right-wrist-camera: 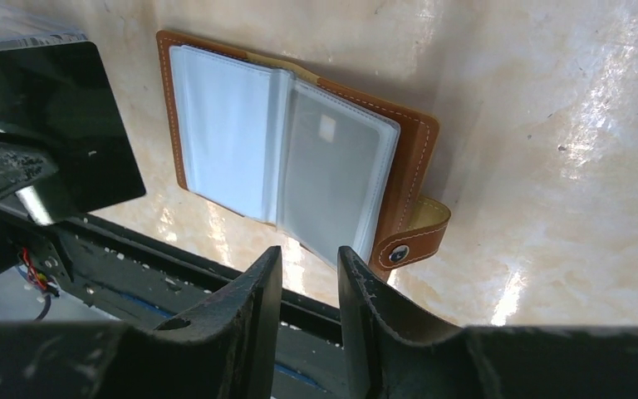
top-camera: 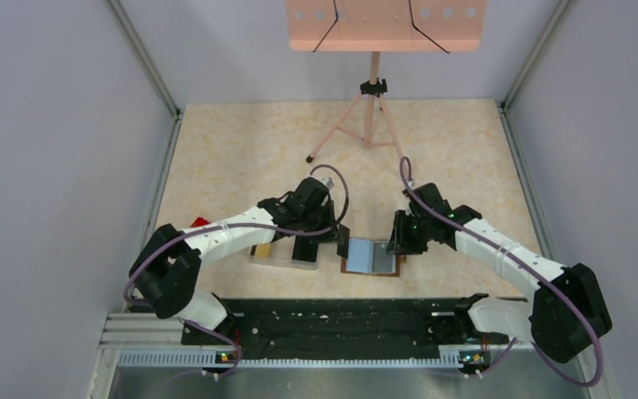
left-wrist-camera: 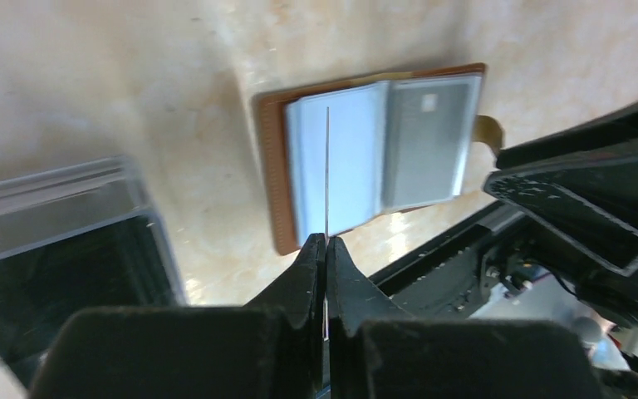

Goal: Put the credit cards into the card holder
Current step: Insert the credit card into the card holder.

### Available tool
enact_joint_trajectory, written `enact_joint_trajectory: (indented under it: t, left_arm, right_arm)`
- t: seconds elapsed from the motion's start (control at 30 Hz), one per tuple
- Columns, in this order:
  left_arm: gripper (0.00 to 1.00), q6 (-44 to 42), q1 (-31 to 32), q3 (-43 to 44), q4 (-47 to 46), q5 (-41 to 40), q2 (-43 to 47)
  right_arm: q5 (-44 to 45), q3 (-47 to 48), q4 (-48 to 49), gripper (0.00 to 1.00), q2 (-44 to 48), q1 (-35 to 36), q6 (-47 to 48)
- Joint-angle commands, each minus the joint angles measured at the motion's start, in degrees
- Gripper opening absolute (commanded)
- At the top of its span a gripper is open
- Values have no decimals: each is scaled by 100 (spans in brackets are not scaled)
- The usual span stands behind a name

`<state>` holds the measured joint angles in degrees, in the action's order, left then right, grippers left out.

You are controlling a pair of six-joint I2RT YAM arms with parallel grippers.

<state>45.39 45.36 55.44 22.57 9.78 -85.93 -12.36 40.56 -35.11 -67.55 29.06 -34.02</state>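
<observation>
The brown card holder (top-camera: 371, 256) lies open on the table, its pale blue-grey sleeves up. It also shows in the left wrist view (left-wrist-camera: 382, 150) and the right wrist view (right-wrist-camera: 282, 158). My left gripper (left-wrist-camera: 326, 238) is shut on a black credit card (right-wrist-camera: 58, 125), which is seen edge-on as a thin line (left-wrist-camera: 327, 166) and held above the holder's left side. My right gripper (right-wrist-camera: 309, 251) is open by a narrow gap and empty, above the holder's near right edge by the snap tab (right-wrist-camera: 407, 241). A yellow card (top-camera: 262, 249) lies in the tray.
A clear plastic tray (top-camera: 287, 259) sits left of the holder, under my left arm, and also shows in the left wrist view (left-wrist-camera: 50, 216). A pink tripod stand (top-camera: 371, 108) is at the back. The black base rail (top-camera: 332, 328) runs along the near edge.
</observation>
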Motion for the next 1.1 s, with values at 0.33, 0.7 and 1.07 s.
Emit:
enact_joint_trajectory:
  t: [0.33, 0.7, 1.07]
  left_arm:
    - [0, 397, 350, -385, -2695, 971, -748]
    - [0, 341, 367, -416, -2762, 1031, -1188]
    - [0, 765, 370, -674, -3309, 1158, -1384]
  right_arm:
    - [388, -502, 268, 23, -139, -152, -275]
    - [524, -621, 117, 21, -127, -481, -244]
    - [372, -883, 467, 18, -352, -532, -302]
